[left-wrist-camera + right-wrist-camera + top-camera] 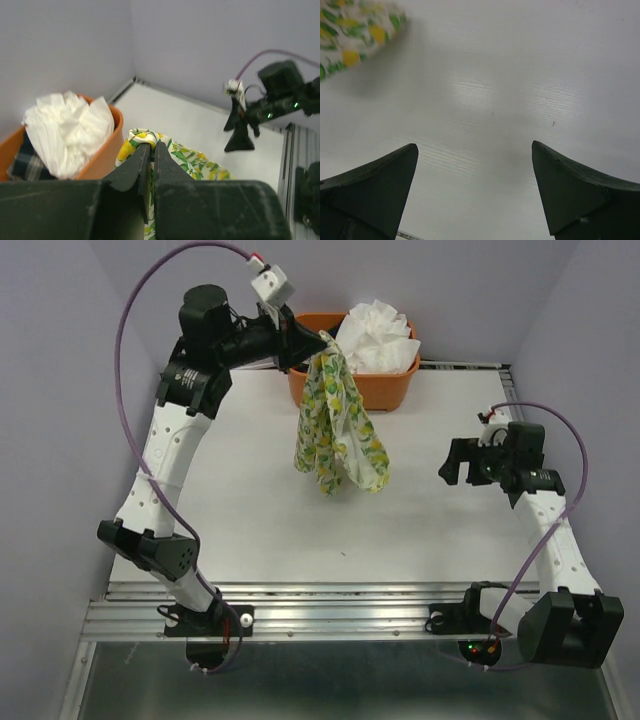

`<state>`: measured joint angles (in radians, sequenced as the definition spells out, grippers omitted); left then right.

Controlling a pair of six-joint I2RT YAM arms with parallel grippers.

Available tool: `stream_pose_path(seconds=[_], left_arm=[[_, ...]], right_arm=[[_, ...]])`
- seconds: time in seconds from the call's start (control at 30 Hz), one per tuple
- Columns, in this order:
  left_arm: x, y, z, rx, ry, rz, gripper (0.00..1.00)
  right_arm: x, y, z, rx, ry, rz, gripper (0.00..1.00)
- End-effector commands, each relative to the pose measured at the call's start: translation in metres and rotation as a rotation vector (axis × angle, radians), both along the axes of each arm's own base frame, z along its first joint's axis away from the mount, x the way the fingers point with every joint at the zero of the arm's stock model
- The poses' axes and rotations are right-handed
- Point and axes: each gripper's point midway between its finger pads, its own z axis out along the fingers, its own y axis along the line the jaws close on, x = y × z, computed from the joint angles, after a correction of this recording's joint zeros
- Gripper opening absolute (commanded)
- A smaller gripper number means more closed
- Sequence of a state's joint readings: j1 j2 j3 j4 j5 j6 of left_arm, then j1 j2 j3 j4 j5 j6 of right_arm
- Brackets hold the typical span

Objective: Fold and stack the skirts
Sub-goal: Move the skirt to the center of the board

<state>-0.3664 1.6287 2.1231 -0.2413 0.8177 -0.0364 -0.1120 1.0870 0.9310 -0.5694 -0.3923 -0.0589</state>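
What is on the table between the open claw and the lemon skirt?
Nothing: only bare white table lies between the right gripper and the hanging lemon skirt, clearest in the top view.

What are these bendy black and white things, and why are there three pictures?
They are two robot arms with pinching claws for hands. One picture looks down from above; the other two come from small cameras on the wrists. The left gripper is shut on a soft white skirt printed with yellow lemons and green leaves, which hangs over the white table. The right gripper is wide open, holding nothing. At the back, an orange plastic basket holds a crinkly plain white skirt.
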Motion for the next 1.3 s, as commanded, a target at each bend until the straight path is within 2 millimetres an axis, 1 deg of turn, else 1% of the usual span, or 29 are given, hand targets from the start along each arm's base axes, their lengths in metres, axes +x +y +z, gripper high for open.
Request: stream_pose_path(seconds=[0.0, 0.03, 0.1, 0.13, 0.17, 0.2, 0.23, 0.27, 0.3, 0.37, 0.4, 0.43, 0.47, 0.5, 0.57, 0.6, 0.63, 0.67, 0.7, 0.73, 0.8, 0.83, 0.93, 0.97, 1.0, 1.07, 1.1, 1.2, 1.27], left_arm=[[0.016, 0.01, -0.157, 0.398, 0.231, 0.044, 0.0], [0.027, 0.023, -0.181, 0.471, 0.265, 0.128, 0.0], [0.035, 0.039, -0.228, 0.587, 0.33, 0.199, 0.0], [0.036, 0.057, -0.268, 0.692, 0.389, 0.254, 0.0], [0.037, 0.066, -0.287, 0.757, 0.388, 0.268, 0.0], [0.034, 0.081, -0.323, 0.844, 0.424, 0.295, 0.0], [0.031, 0.083, -0.335, 0.866, 0.427, 0.281, 0.0], [0.03, 0.094, -0.348, 0.914, 0.424, 0.312, 0.0], [0.027, 0.103, -0.369, 0.955, 0.445, 0.329, 0.0], [0.023, 0.11, -0.385, 0.976, 0.464, 0.338, 0.0], [0.021, 0.114, -0.396, 0.984, 0.485, 0.343, 0.0], [0.022, 0.117, -0.402, 0.986, 0.503, 0.356, 0.0], [0.026, 0.124, -0.41, 0.969, 0.547, 0.385, 0.0], [0.028, 0.128, -0.413, 0.955, 0.571, 0.402, 0.0], [0.034, 0.133, -0.423, 0.923, 0.632, 0.425, 0.0], [0.04, 0.145, -0.425, 0.894, 0.67, 0.459, 0.0], [0.044, 0.144, -0.423, 0.841, 0.708, 0.469, 0.0], [0.046, 0.148, -0.424, 0.809, 0.742, 0.483, 0.0], [0.052, 0.161, -0.428, 0.775, 0.786, 0.515, 0.0], [0.053, 0.165, -0.429, 0.748, 0.815, 0.525, 0.0], [0.054, 0.171, -0.433, 0.699, 0.877, 0.547, 0.0], [0.054, 0.177, -0.434, 0.683, 0.894, 0.554, 0.0], [0.049, 0.179, -0.436, 0.66, 0.912, 0.562, 0.0], [0.046, 0.178, -0.435, 0.652, 0.913, 0.555, 0.0], [0.046, 0.176, -0.433, 0.639, 0.91, 0.557, 0.0], [0.04, 0.176, -0.437, 0.633, 0.93, 0.558, 0.0], [0.037, 0.176, -0.44, 0.63, 0.941, 0.562, 0.0], [0.035, 0.182, -0.443, 0.633, 0.946, 0.592, 0.0], [0.029, 0.186, -0.45, 0.634, 0.966, 0.609, 0.0]], right_arm=[[0.007, -0.002, 0.025, -0.037, -0.078, 0.04, 1.0], [0.005, -0.001, 0.023, -0.04, -0.073, 0.051, 1.0], [-0.001, 0.003, 0.017, -0.041, -0.055, 0.093, 1.0], [-0.002, 0.004, 0.015, -0.039, -0.046, 0.108, 1.0], [-0.005, 0.008, 0.012, -0.034, -0.034, 0.139, 1.0], [-0.006, 0.01, 0.012, -0.032, -0.033, 0.156, 1.0], [-0.008, 0.012, 0.011, -0.026, -0.03, 0.175, 1.0], [-0.012, 0.018, 0.011, -0.013, -0.024, 0.22, 1.0], [-0.014, 0.021, 0.009, -0.003, -0.014, 0.244, 1.0], [-0.021, 0.031, 0.007, 0.025, 0.004, 0.302, 1.0], [-0.022, 0.036, 0.003, 0.034, 0.02, 0.325, 1.0], [-0.025, 0.041, 0.001, 0.041, 0.032, 0.345, 1.0], [-0.027, 0.053, -0.001, 0.046, 0.036, 0.388, 0.98], [-0.031, 0.062, -0.009, 0.054, 0.058, 0.413, 0.97], [-0.036, 0.079, -0.014, 0.054, 0.07, 0.457, 0.96], [-0.035, 0.087, -0.016, 0.032, 0.06, 0.476, 0.96], [-0.043, 0.107, -0.02, 0.027, 0.069, 0.542, 0.96], [-0.045, 0.116, -0.021, 0.024, 0.068, 0.567, 0.95], [-0.043, 0.125, -0.022, 0.019, 0.058, 0.577, 0.95], [-0.05, 0.142, -0.022, 0.013, 0.056, 0.631, 0.95], [-0.049, 0.161, -0.025, -0.002, 0.048, 0.661, 0.94], [-0.057, 0.177, -0.026, -0.006, 0.047, 0.71, 0.94], [-0.054, 0.198, -0.029, -0.003, 0.049, 0.737, 0.93], [-0.059, 0.209, -0.03, -0.004, 0.048, 0.769, 0.93], [-0.056, 0.217, -0.033, -0.007, 0.045, 0.779, 0.93], [-0.06, 0.232, -0.035, -0.012, 0.039, 0.813, 0.93], [-0.065, 0.245, -0.037, -0.023, 0.03, 0.851, 0.93], [-0.077, 0.266, -0.044, -0.066, -0.001, 0.919, 0.93], [-0.083, 0.274, -0.056, -0.102, 0.004, 0.944, 0.91]])
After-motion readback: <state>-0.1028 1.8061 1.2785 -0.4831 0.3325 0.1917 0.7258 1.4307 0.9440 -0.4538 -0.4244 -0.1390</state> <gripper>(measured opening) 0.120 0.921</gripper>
